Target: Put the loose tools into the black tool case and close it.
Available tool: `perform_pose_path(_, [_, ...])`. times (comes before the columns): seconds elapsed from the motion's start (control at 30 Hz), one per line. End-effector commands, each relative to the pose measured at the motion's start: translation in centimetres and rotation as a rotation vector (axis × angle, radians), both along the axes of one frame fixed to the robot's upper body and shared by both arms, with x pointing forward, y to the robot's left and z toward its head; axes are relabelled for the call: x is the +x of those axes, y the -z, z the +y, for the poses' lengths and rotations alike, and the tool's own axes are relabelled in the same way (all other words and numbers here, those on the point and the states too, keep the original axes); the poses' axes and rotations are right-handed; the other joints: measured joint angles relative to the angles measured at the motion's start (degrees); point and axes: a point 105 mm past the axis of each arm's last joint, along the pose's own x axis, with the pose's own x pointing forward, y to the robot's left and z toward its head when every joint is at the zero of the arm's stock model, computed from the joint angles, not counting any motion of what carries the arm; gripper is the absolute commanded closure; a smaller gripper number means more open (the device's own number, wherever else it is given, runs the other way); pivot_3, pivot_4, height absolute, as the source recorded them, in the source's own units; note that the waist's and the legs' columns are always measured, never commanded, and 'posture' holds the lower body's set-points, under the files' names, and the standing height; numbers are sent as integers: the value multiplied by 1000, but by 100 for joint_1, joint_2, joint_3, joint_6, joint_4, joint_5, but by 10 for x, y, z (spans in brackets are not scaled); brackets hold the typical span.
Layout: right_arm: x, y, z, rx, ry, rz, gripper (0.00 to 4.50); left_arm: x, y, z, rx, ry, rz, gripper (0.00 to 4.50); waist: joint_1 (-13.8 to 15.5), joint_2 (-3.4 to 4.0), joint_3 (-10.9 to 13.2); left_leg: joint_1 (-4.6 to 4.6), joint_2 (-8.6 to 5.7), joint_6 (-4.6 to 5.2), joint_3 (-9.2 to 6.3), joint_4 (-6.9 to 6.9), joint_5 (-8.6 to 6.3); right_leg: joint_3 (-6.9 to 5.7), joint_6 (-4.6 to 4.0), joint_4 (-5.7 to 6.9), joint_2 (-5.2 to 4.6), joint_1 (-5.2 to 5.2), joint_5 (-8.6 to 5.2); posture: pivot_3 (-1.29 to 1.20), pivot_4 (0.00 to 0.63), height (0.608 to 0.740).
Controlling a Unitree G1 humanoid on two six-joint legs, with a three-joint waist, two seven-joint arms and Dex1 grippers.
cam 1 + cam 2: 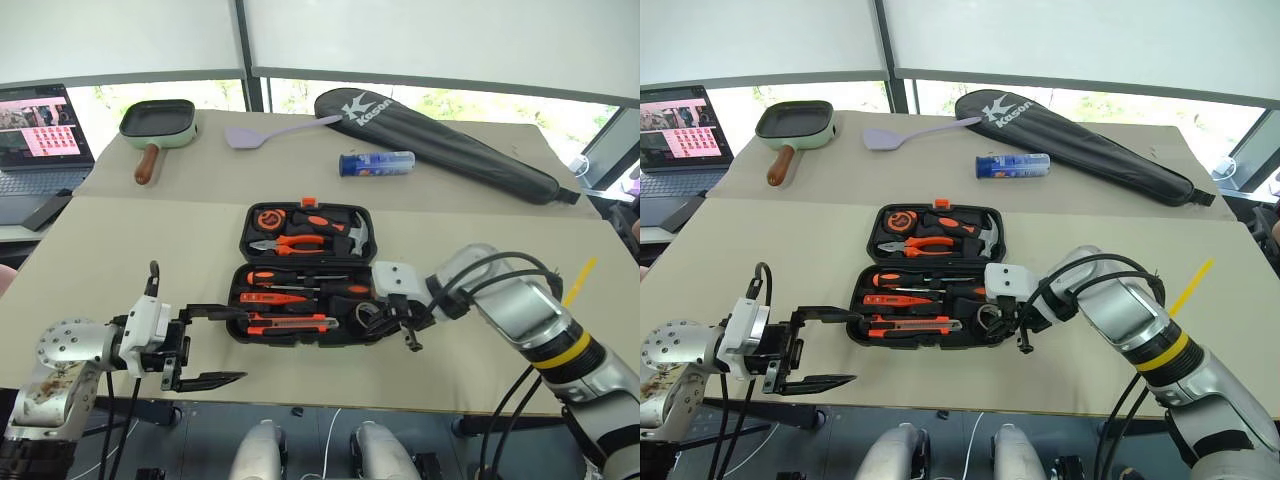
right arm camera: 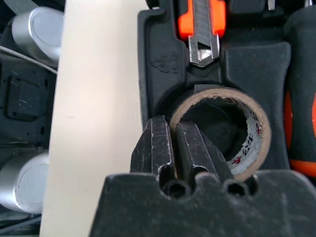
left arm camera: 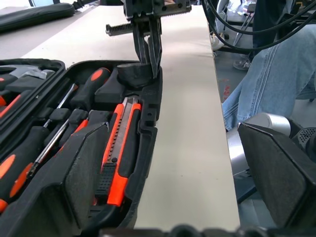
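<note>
We see the right gripper with its fingers closed on the wall of the small dark tape roll, one finger inside the ring and one outside. The roll sits in the near right corner of the open black plastic tool case on the desk. The left gripper, fingers wide open and empty, waits near the case's left edge. The right wrist view shows this pinch; the head views hide it.

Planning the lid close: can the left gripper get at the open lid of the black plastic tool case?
Probably yes. The left gripper, open, hangs off the black plastic tool case; its raised lid has bare tabletop alongside. The right gripper pinches the dark tape roll on the case's other side.
</note>
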Motion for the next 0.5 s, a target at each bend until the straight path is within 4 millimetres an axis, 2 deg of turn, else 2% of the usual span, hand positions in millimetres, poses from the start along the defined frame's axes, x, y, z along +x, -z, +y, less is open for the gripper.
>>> perform_pose_path(0.03, [-1, -5, 2, 3, 0, 30, 3439, 5, -9, 2, -22, -34, -25, 0, 0, 0, 0, 0, 0, 0, 0, 0, 0, 0, 0, 0, 0, 0, 0, 0, 150, 740])
perform_pose_path(0.2, [-10, -20, 4, 39, -71, 83, 1901, 9, -16, 6, -62, -105, 22, 0, -25, -2, 2, 1, 3, 0, -6, -3, 0, 0, 0, 1, 3, -1, 0, 0, 150, 740])
perform_pose_path(0.33, [-19, -35, 1, 92, -117, 153, 407, 16, -14, 12, -33, -182, 5, 0, -28, -3, 2, 0, 3, 0, -15, -2, 0, -1, 0, 2, 3, -1, 0, 0, 150, 740])
perform_pose_path(0.4, [-25, -52, -4, 213, -159, 189, 407, 24, -19, 20, -82, -265, 16, 0, -29, -3, 3, 1, 3, 0, -17, -2, 0, -1, 0, 2, 3, -2, 0, 0, 150, 740])
perform_pose_path(0.47, [-19, -62, -10, 316, -140, 154, 407, 29, -23, 28, -137, -322, 27, 0, -28, -6, 4, 0, 4, 0, -25, -2, 0, -1, 0, 3, 3, -1, 0, 0, 150, 740])
perform_pose_path(0.5, [-10, -63, -15, 352, -107, 114, 389, 34, -28, 33, -183, -368, 15, 258, -29, -6, 4, 0, 4, 0, -33, -2, 0, -1, 0, 2, 4, -1, 0, 0, 150, 740])
